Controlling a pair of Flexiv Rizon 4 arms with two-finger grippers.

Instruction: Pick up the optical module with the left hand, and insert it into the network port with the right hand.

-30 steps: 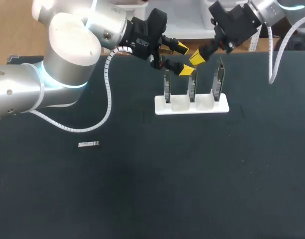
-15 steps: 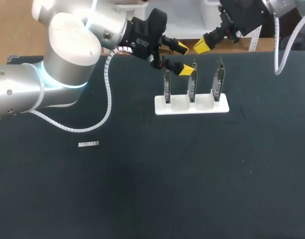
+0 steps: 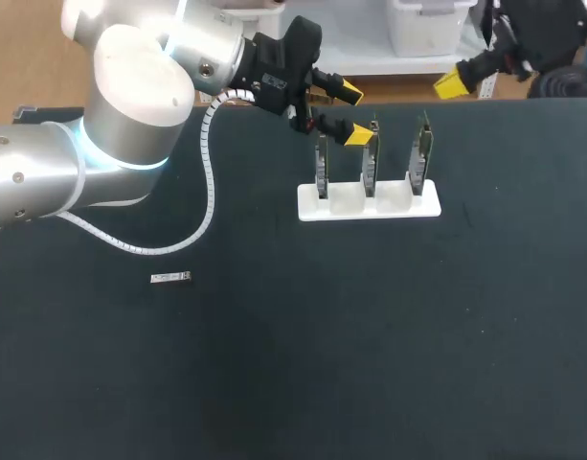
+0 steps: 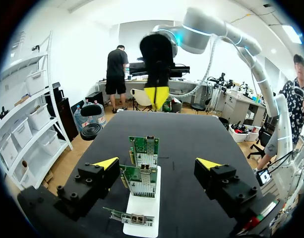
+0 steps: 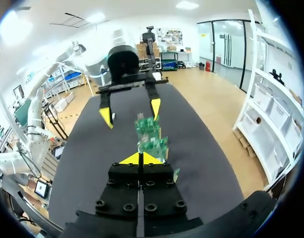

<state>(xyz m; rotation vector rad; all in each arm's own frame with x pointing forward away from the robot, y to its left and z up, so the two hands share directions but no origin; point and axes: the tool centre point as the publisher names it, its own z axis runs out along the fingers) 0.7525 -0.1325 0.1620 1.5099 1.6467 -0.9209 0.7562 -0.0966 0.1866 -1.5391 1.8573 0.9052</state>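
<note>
Pickup is not yet begun: the optical module (image 3: 170,278) lies alone on the worktop (image 3: 370,335), well apart from the left hand (image 3: 350,113), fingers spread beside the port boards (image 3: 370,163), while the right hand (image 3: 451,84), fingers together and empty, hovers beyond them.

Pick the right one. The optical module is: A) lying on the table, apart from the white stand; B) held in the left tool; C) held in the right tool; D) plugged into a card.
A: the optical module lies on the table, apart from the white stand; the left tool is open and empty, the right tool shut on nothing.
</note>
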